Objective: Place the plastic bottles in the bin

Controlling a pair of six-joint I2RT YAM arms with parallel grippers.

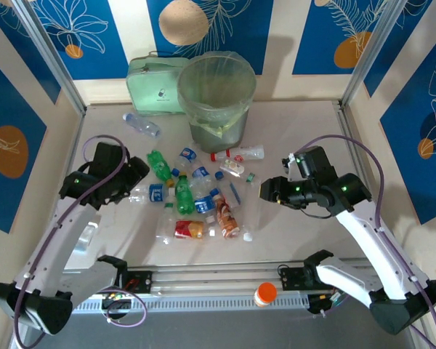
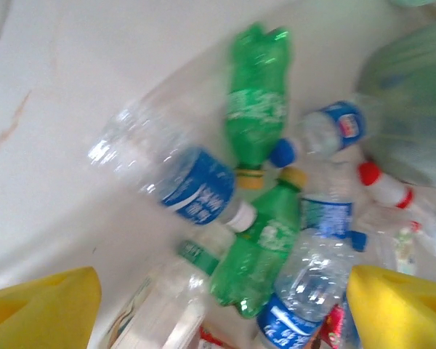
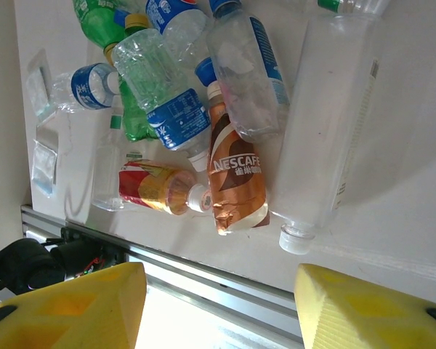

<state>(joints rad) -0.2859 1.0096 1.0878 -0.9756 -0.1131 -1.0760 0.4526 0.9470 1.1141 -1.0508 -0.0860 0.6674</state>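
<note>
The bin (image 1: pixel 203 134) stands at 12 o'clock on the table (image 1: pixel 305 131). It looks light, so an arm brushing its rim could tip or shove it. The bottles (image 1: pixel 196 200) lie heaped at 6 o'clock of the bin, touching and overlapping, and pulling one may roll or drag its neighbours. The left gripper (image 2: pixel 221 287), at 9 o'clock of the heap, is spread and empty over a blue-labelled clear bottle (image 2: pixel 182 178), which could squirt sideways if pinched off-centre. The right gripper (image 3: pixel 218 291), at 3 o'clock, is likewise spread and empty.
</note>
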